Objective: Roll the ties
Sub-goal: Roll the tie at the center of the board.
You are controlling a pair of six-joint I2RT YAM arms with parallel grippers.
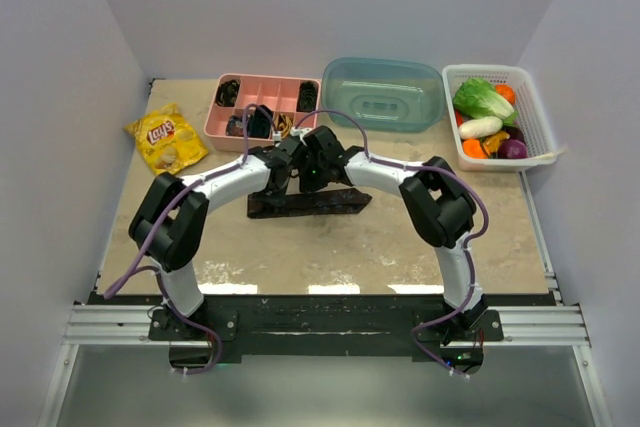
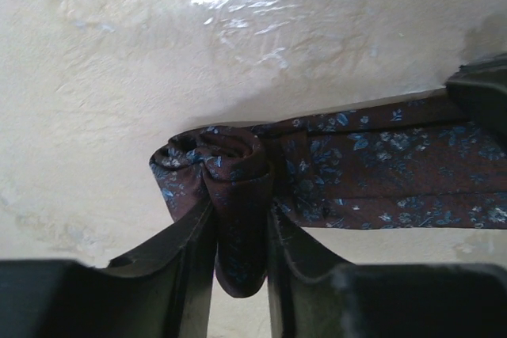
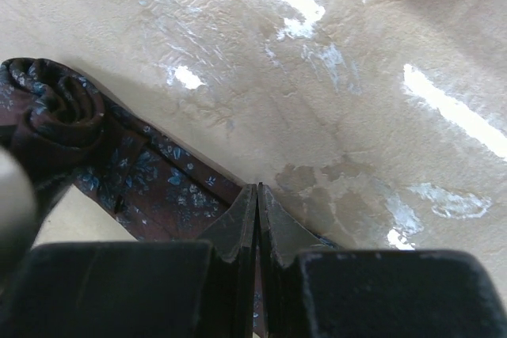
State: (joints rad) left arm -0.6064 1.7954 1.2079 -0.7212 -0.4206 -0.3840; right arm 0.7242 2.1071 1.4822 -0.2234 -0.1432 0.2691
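Note:
A dark brown-maroon tie (image 1: 310, 203) with a small blue pattern lies across the middle of the table. Its left end is rolled into a small coil (image 2: 234, 165). My left gripper (image 2: 240, 231) is partly open around that coil, one finger on each side. The flat tie (image 2: 396, 172) runs off to the right. In the right wrist view the coil (image 3: 55, 108) is at the far left. My right gripper (image 3: 256, 191) is shut, its tips down at the far edge of the flat tie (image 3: 158, 187). In the top view both grippers, left (image 1: 283, 173) and right (image 1: 314, 175), meet over the tie.
A pink divided tray (image 1: 262, 123) with small dark coils stands behind the grippers. A yellow chip bag (image 1: 165, 137) lies at the back left. A teal tub (image 1: 383, 93) and a white basket (image 1: 540, 107) of vegetables stand at the back right.

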